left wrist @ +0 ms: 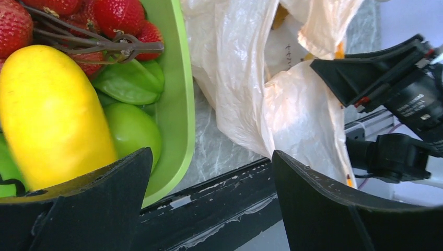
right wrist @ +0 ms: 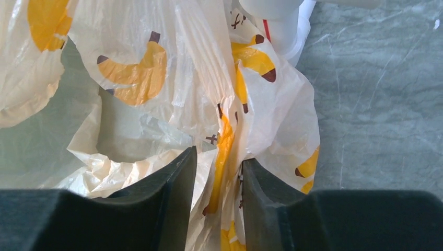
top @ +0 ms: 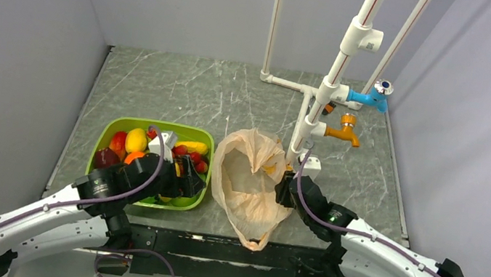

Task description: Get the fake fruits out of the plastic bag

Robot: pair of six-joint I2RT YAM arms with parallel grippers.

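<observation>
The plastic bag [top: 250, 183] lies open on the table between the arms, peach-coloured with yellow banana prints [right wrist: 136, 73]. I see no fruit inside it. My right gripper [top: 286, 189] is at the bag's right rim, partly open around a fold of the bag [right wrist: 219, 157]. My left gripper [top: 185, 177] hangs open and empty over the right end of the green tub [top: 105, 134], with its jaws wide apart [left wrist: 211, 153]. The tub holds a bunch of red fruits [left wrist: 78, 15], a round orange [top: 135, 156] and more fruit. The dark green one and the kiwi-like one are not visible.
A yellow mango [left wrist: 47, 115] and green fruits [left wrist: 130, 130] fill the tub near my left fingers. A white pipe frame [top: 322, 98] with a blue tap [top: 374, 95] and an orange tap [top: 345, 131] stands right behind the bag. The table's black front rail [left wrist: 224, 209] is close below.
</observation>
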